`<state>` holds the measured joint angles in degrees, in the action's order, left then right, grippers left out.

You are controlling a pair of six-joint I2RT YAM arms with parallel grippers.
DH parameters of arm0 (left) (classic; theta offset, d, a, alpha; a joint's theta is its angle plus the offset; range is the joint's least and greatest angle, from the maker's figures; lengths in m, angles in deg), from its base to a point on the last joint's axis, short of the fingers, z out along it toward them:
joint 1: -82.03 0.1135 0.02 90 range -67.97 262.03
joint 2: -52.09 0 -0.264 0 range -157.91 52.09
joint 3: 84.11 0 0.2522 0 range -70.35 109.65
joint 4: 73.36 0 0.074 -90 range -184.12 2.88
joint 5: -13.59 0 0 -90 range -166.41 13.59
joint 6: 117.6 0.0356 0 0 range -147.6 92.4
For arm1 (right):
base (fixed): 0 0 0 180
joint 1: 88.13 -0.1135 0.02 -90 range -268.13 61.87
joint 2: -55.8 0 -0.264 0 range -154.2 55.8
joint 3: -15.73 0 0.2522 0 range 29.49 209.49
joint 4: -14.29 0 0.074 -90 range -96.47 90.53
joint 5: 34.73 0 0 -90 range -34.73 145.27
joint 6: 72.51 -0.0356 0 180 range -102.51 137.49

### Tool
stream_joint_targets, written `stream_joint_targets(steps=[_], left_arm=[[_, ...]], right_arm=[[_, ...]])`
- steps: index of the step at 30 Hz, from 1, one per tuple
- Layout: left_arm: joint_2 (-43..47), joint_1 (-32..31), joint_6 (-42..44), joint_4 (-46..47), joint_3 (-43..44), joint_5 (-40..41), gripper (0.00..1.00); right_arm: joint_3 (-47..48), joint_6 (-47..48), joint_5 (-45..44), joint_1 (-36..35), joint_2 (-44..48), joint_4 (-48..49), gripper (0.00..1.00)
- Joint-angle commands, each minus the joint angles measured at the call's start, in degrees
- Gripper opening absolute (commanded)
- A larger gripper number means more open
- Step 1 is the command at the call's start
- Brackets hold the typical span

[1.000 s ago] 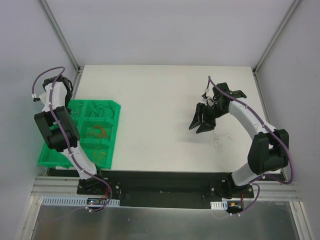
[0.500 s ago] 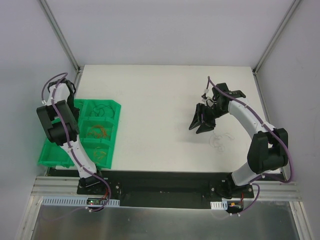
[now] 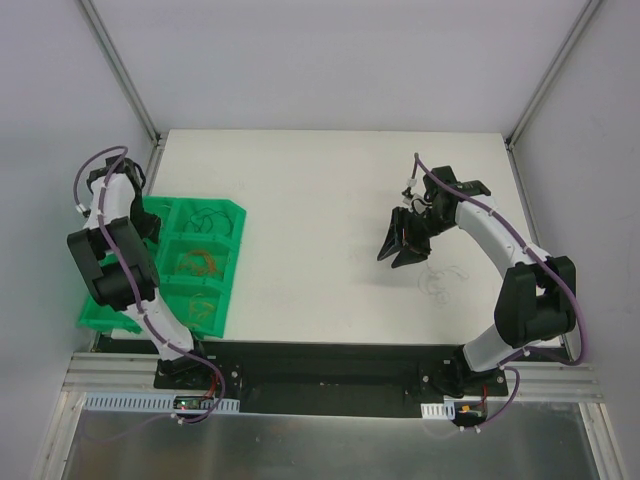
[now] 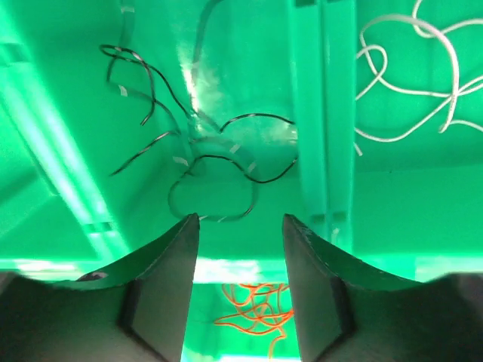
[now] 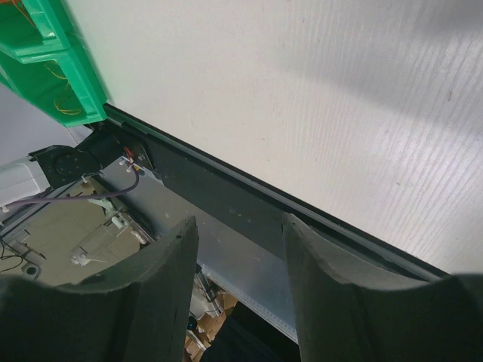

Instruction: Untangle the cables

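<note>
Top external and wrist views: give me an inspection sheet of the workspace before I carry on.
Surface: white table.
Job's things: black wires, white wires and orange wires lie in separate compartments of the green tray; faint pale strands lie loose on the table near the right gripper.
Clutter: nothing seen.
Grippers: left gripper open, above the black wires; right gripper open, empty.
Cables: purple hoses along both arms.
Surroundings: grey walls, metal frame posts.
</note>
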<state>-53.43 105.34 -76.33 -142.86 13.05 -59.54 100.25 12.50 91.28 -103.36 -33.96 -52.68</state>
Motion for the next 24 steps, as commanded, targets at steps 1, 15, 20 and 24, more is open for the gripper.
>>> stream_joint_targets(steps=[1,15,20,24], left_arm=[[9.3,0.2,0.2,-0.6,-0.5,1.9,0.58],[22.6,-14.4,4.7,-0.6,-3.1,-6.4,0.9],[20.4,-38.5,8.6,3.1,-0.6,-11.8,0.9],[15.2,-52.6,17.1,6.1,4.2,-20.5,0.89]], right_arm=[[1.8,0.7,0.6,-0.2,-0.3,-1.4,0.51],[3.1,0.1,-1.7,-0.7,-0.9,-0.9,0.51],[3.3,-0.7,-14.9,1.6,0.7,-1.7,0.55],[1.1,-2.6,-21.8,8.3,2.6,-1.6,0.62]])
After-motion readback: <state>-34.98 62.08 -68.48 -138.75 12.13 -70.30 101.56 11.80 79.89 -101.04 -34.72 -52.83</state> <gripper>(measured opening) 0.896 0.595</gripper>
